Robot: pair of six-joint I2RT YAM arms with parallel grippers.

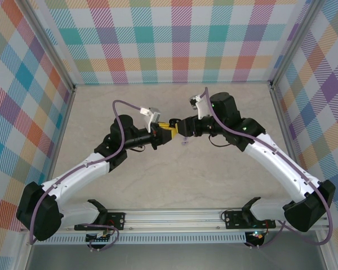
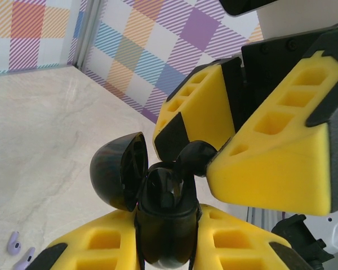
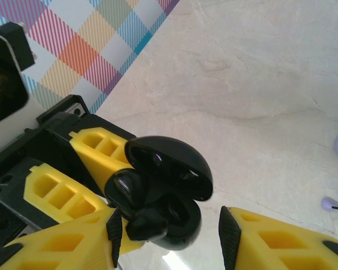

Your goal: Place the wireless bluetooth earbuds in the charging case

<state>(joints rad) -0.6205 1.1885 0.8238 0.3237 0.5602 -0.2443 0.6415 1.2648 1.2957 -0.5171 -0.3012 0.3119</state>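
Both arms are reaching in with elbows bent so they meet nose to nose over the middle of the table (image 1: 158,185). The left claw (image 1: 164,133) is clamped on the black charging case (image 2: 163,222), holding it up off the surface with its lid (image 2: 115,174) flipped open. The right claw (image 3: 169,242) has its jaws spread apart on either side of the case. A black earbud (image 3: 127,192) sits at the case's mouth, touching one yellow fingertip. Two lavender earbuds (image 2: 14,243) lie loose on the table below.
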